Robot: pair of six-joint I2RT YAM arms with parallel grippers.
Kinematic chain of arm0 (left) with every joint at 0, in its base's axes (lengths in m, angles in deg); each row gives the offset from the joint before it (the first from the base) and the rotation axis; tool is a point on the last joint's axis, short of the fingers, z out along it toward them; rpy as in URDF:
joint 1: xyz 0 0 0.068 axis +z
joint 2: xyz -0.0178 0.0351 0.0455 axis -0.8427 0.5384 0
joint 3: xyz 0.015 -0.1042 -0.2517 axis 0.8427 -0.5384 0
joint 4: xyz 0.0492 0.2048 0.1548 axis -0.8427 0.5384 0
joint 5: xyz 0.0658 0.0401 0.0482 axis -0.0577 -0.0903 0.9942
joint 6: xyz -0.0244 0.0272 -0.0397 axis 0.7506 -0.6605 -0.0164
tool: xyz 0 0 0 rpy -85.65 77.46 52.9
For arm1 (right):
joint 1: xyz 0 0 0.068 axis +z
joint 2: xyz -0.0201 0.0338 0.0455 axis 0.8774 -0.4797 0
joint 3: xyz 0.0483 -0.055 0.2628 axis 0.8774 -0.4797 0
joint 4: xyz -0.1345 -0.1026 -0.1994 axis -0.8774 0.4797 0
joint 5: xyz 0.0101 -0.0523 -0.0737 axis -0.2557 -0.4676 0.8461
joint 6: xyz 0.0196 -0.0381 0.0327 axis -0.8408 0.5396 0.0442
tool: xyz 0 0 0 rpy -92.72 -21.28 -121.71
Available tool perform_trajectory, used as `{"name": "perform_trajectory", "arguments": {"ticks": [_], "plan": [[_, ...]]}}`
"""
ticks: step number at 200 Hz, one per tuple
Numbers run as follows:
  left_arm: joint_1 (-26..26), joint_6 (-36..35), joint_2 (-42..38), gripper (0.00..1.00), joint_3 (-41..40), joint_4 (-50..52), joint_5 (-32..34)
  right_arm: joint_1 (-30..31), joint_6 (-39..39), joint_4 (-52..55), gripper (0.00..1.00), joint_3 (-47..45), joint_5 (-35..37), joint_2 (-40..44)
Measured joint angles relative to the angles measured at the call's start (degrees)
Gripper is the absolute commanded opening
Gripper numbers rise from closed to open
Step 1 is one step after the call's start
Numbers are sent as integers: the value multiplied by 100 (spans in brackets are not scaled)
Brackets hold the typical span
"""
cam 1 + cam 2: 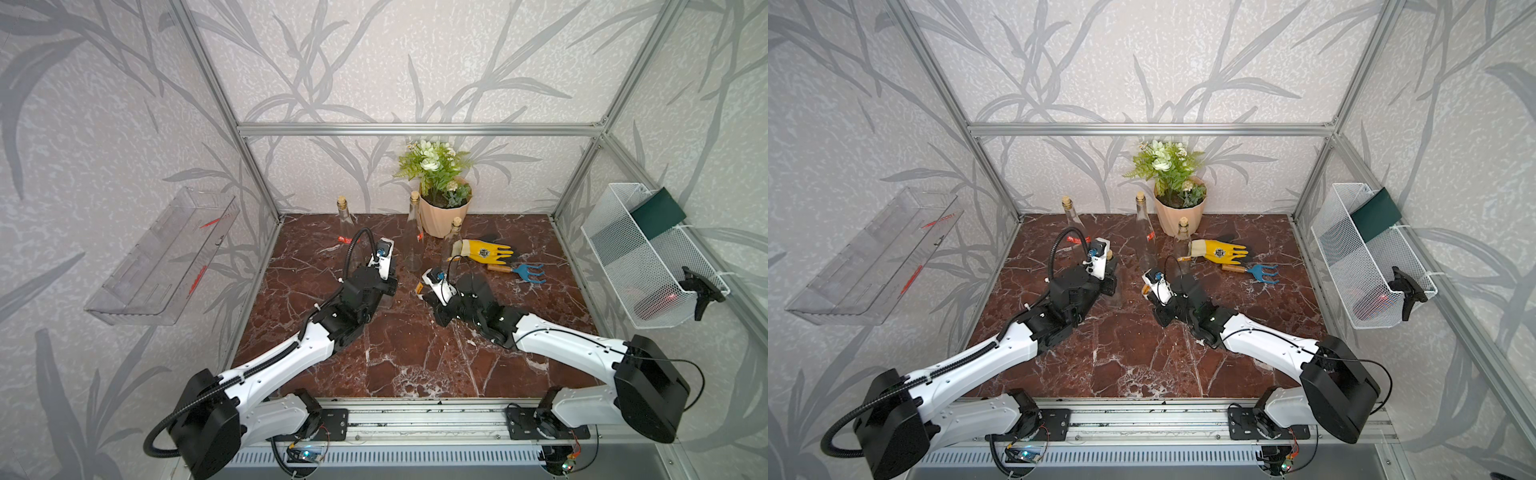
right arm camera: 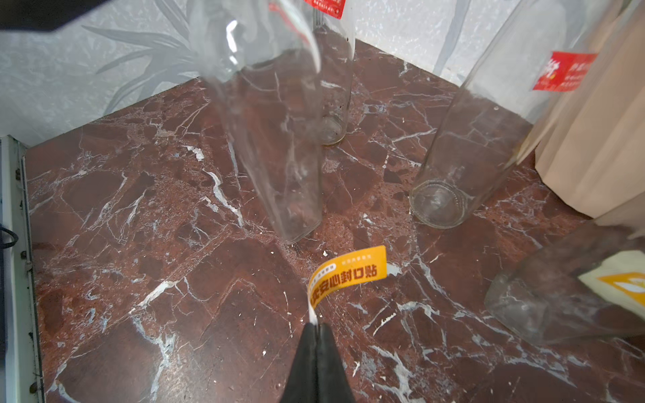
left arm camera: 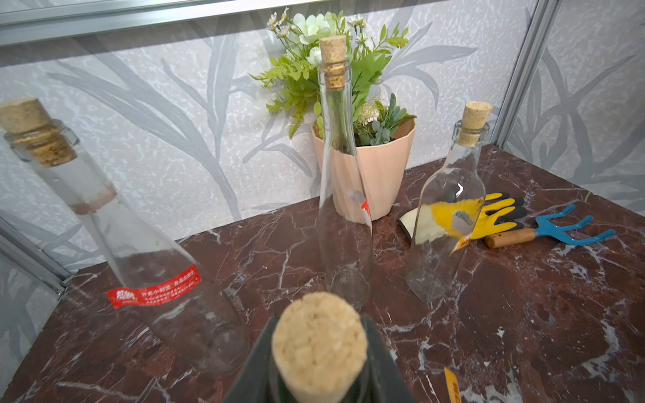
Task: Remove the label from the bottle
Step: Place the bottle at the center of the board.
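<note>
A clear glass bottle (image 2: 275,146) with a cork (image 3: 319,345) stands upright on the marble table. My left gripper (image 3: 319,335) is shut on its neck at the cork, seen in a top view at the left gripper (image 1: 1106,270). My right gripper (image 2: 317,326) is shut on one end of an orange label (image 2: 349,275) with black characters. The strip curls up from the jaws, apart from the bottle's glass. In both top views the right gripper (image 1: 422,291) sits low, just right of the bottle, with the label (image 1: 1145,291) at its tip.
Three more corked bottles stand behind: two with red labels (image 3: 153,289) (image 3: 343,195), one with an orange label (image 3: 446,216). A potted plant (image 1: 442,216), yellow glove (image 1: 486,251) and blue rake (image 1: 519,272) lie at the back right. Wire basket (image 1: 648,257) on the right wall, clear shelf (image 1: 166,257) on the left.
</note>
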Motion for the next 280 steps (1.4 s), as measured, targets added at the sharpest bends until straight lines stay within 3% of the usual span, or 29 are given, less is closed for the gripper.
{"name": "perform_trajectory", "arguments": {"ticks": [124,201,280], "plan": [[813,297,1482,0,638,-1213,-199,57,-94,2,0,-9,138,48],[927,372,2221,0,986,-1543,-247,66,-151,-20,0,-9,120,26],[931,317,2378,2,1038,-1751,-188,70,-151,-24,0,-9,118,26]]}}
